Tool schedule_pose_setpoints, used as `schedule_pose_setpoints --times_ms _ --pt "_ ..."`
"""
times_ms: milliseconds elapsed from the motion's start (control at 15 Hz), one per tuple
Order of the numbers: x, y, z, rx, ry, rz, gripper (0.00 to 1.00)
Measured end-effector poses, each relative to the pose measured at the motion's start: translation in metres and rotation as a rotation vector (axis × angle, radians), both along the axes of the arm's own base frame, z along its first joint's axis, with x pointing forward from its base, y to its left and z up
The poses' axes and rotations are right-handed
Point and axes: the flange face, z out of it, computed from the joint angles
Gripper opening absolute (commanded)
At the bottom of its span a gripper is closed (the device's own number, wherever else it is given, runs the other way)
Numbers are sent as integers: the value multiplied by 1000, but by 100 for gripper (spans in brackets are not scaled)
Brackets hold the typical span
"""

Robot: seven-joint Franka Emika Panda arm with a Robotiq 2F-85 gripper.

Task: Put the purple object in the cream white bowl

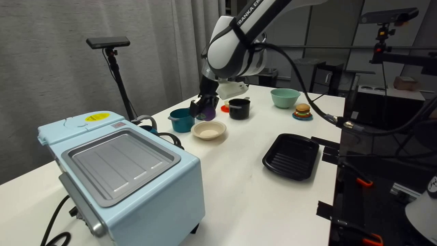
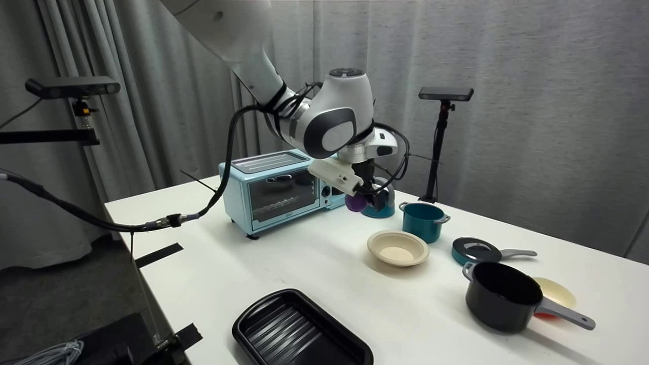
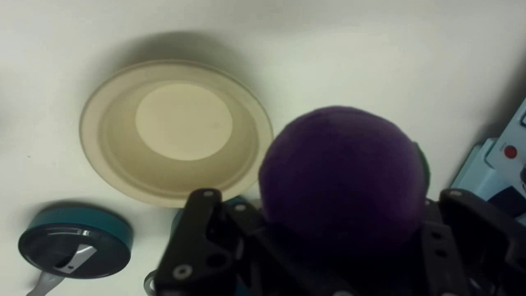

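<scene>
In an exterior view the oven (image 1: 160, 200) stands near left, its yellow label (image 1: 97, 117) too blurred to read; the arm (image 1: 225, 54) reads "FRANKA EM", the rest cut off. The gripper (image 3: 335, 201) has its jaws pinching the purple ball (image 3: 343, 164), raised off the table (image 1: 245, 194); in the wrist view the ball shows between the cream bowl (image 3: 181, 127) and the oven. To the right lies the black tray (image 1: 292, 157). Beyond, the teal pot (image 1: 182, 121) stands just left of the cream bowl. Farther off are the black pot (image 1: 239, 111), the burger (image 1: 302, 110) and, farthest, the green bowl (image 1: 284, 98).
</scene>
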Motion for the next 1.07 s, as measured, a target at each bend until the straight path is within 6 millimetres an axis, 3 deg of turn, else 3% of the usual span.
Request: schedule_pose_setpoints --times_ms 333,733,867,1067 --pt "37 -40 -30 -50 -27 -77 0" --pt "45 -100 -79 -101 20 -211 0" --pt "43 -106 -96 -89 40 -231 0" --pt "42 -95 -117 -54 50 -227 0"
